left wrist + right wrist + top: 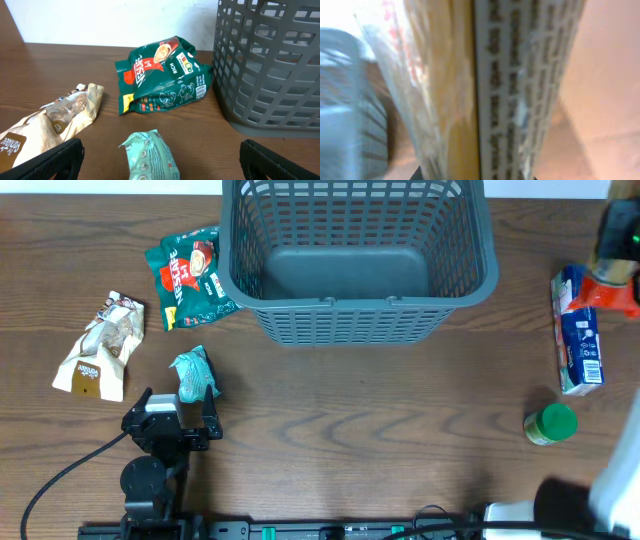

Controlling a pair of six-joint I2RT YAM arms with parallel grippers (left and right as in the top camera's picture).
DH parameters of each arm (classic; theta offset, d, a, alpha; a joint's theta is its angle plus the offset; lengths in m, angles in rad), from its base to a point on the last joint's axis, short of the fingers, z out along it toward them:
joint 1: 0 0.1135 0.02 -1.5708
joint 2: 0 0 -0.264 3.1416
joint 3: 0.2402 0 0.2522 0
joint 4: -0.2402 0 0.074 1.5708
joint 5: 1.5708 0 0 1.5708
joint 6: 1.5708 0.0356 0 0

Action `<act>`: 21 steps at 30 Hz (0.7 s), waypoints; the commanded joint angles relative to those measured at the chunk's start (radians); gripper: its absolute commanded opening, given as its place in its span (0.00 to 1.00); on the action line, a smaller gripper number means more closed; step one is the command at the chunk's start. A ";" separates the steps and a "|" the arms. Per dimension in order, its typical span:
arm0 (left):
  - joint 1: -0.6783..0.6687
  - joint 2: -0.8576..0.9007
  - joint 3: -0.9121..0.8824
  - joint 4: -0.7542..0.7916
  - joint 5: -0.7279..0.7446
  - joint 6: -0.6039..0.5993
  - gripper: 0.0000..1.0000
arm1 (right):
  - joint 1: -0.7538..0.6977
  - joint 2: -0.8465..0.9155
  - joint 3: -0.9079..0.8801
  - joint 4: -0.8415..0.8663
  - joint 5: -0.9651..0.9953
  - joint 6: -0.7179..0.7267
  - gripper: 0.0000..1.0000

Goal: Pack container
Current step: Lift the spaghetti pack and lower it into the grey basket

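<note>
Container: the large dark grey rectangular plastic basket with lattice-slotted sides [355, 320] stands upright on the brown wood-grain desk [380, 430], its solid base in plain view.
Container from the left jaws: ahead of them and off to their right, well apart; its near corner fills the right of the left wrist view.
Container from the right jaws: off to their left, near but apart.
Left jaws: spread wide, the two dark fingers [50, 160] well above the desk, clamped on nothing.
Below the left jaws: a small crumpled teal foil packet [150, 155] lies on the desk, just ahead of the fingertips, touching neither finger as far as shows.
Ahead of the left jaws: a green Nescafe sachet pack [162, 75] lies flat, just beside the container's left wall.
Ahead and left of the left jaws: a beige and brown crinkled snack bag [55, 120].
Right jaws: blurred in both views; clamped shut on the clear-wrapped pack.
Right at the right jaws: a clear-wrapped pale yellow pack with a white printed panel [495, 90] fills the wrist view.
Behind the right jaws: a blue and white packet [578, 330], then a green-lidded jar [550, 423].
</note>
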 commanded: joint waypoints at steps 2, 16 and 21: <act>0.006 -0.006 -0.024 -0.008 -0.004 0.006 0.99 | 0.111 -0.083 0.019 0.042 -0.156 -0.181 0.01; 0.006 -0.006 -0.024 -0.008 -0.005 0.006 0.99 | 0.476 0.090 0.019 0.000 -0.325 -0.618 0.01; 0.006 -0.006 -0.024 -0.008 -0.005 0.006 0.99 | 0.501 0.183 0.019 -0.012 -0.325 -0.694 0.01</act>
